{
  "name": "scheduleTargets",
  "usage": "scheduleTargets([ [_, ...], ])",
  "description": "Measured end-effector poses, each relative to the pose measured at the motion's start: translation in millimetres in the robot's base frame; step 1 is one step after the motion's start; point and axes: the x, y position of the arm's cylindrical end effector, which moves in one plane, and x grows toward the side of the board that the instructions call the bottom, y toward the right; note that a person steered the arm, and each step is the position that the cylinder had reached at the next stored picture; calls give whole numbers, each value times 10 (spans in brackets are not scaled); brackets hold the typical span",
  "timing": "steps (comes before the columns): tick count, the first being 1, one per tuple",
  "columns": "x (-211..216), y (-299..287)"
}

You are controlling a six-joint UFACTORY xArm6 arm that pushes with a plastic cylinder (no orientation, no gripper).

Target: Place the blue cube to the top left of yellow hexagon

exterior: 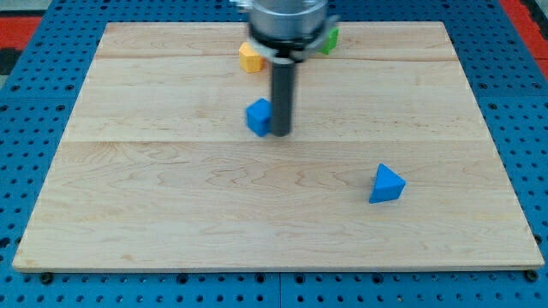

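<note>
The blue cube (pixel 259 117) sits near the middle of the desk (pixel 171 214), farther back than the blue triangular block (pixel 387 184) at the view's lower right, and my tip (pixel 282 133) stands against the cube's right side. Beyond it, the yellow hexagon (pixel 250 58) and a green block (pixel 330 39) are partly hidden by the arm's blurred body, the green one's shape unclear. The rod hangs upright with its mount cut off at the view's top; there is no hand, so nothing is grasped.
</note>
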Motion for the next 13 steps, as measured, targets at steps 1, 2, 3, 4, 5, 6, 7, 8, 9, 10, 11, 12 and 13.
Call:
scheduleTargets([
  [1, -330, -503],
  [2, -394, -786],
  [3, -290, -1325],
  [4, -290, -1758],
  [5, -151, -1475],
  [6, -414, -1072],
  [7, -774, -643],
  [8, -1003, -388],
  [9, -1189, -374],
  [10, -957, -464],
  [11, -1021, -1049],
  [12, -1102, -1303],
  [13, -1231, -1298],
])
